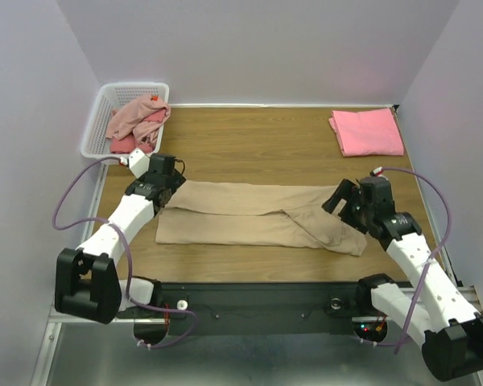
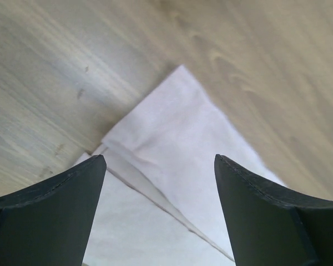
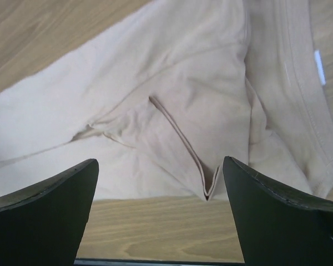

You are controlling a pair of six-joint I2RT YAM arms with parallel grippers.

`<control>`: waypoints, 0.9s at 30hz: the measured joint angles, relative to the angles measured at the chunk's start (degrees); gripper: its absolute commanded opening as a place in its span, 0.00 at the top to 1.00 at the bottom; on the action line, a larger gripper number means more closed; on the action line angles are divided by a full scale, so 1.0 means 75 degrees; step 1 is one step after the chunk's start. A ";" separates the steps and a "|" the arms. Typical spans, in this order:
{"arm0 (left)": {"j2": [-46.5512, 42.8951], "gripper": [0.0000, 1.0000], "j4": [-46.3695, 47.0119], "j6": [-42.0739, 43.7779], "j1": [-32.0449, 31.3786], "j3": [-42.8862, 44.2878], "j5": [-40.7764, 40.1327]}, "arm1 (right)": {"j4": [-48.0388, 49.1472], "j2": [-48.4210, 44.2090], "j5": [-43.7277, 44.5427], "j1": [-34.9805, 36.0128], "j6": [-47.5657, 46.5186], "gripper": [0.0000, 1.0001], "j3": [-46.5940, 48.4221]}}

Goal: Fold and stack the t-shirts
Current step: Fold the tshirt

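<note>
The large beige t-shirt (image 1: 249,215) lies folded into a long band across the middle of the wooden table (image 1: 249,145). My left gripper (image 1: 165,178) is open over its left end, whose corner (image 2: 166,133) shows between the jaws. My right gripper (image 1: 344,201) is open over its right end, where a sleeve hem (image 3: 183,144) and the collar lie near the edge. A salmon-pink t-shirt (image 1: 367,131) lies folded at the back right. Dusty-pink (image 1: 137,114) and red (image 1: 133,142) shirts lie crumpled in the basket.
The white lattice basket (image 1: 105,104) stands at the back left corner. Grey walls enclose the table on three sides. A black rail (image 1: 258,297) runs along the near edge between the arm bases.
</note>
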 measured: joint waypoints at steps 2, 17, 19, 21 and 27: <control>-0.0332 0.08 0.0050 0.0050 -0.0003 0.0070 0.0152 | 0.0090 0.0312 0.0175 0.0000 -0.0076 0.00 0.0385; 0.2358 0.07 0.1346 0.0679 -0.0216 0.0539 0.1623 | 0.0262 0.5246 0.2410 0.0000 -0.0321 0.00 0.2224; 0.2588 0.06 0.1425 0.0711 -0.0216 0.0539 0.1661 | 0.0254 0.5368 0.2640 0.0000 -0.0312 0.00 0.2224; 0.2693 0.06 0.1547 0.0714 -0.0213 0.0539 0.1626 | 0.0256 0.5406 0.2859 -0.0012 -0.0283 0.00 0.2224; 0.2760 0.06 0.1769 0.0734 -0.0152 0.0525 0.1580 | 0.0280 0.5394 0.3308 -0.0358 -0.0227 0.00 0.2124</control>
